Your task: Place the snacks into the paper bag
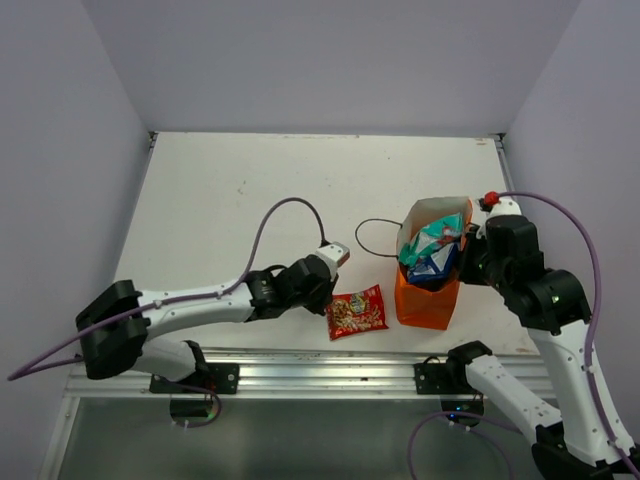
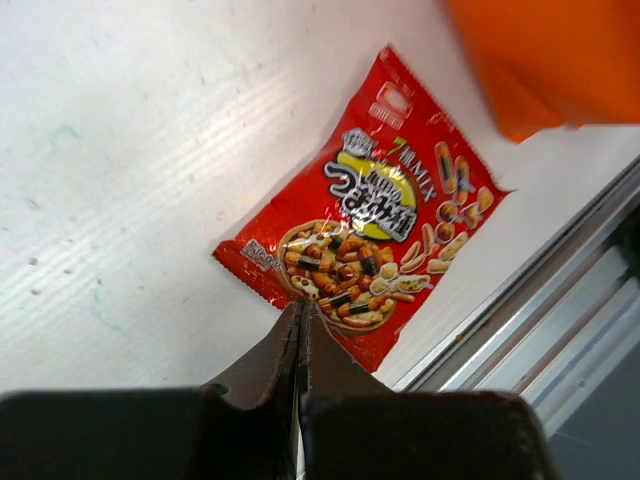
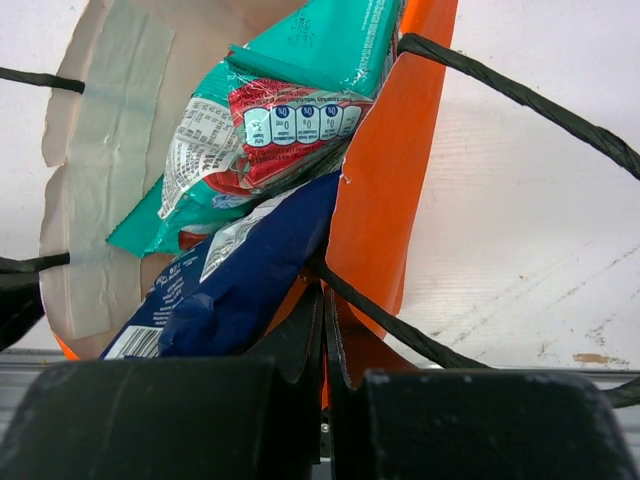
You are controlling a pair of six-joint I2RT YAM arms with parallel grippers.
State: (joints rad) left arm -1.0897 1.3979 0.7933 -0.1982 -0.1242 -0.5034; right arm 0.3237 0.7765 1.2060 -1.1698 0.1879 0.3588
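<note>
While the upright orange paper bag (image 1: 426,300) stands near the front edge of the flat white worktop (image 1: 220,200), two snacks sit in its open mouth. One is a small teal foil packet (image 3: 330,40) with a red and white printed panel, leaning on the bag's inner wall. Below it, a dark blue-and-white foil packet (image 3: 250,285) pokes above the rim. A small flat red foil packet (image 2: 370,230), printed with mixed crackers, lies on the worktop just left of the bag and apart from it.

The left hand (image 2: 300,312) is at the edge of the red packet farthest from the bag. Its two dark fingers are pressed together, tips at the foil's edge; I cannot tell whether they touch it or whether foil is caught between them. The right hand (image 3: 323,305) is at the bag's right side, closed and pinching the orange wall near the rim, with a sliver of paper showing between its fingers.

A thin dark cord handle (image 3: 500,90) crosses that wall beside the hand. A metal rail (image 1: 320,365) runs in front of the bag, and a purple cable (image 1: 290,205) arcs over the worktop to its left.
</note>
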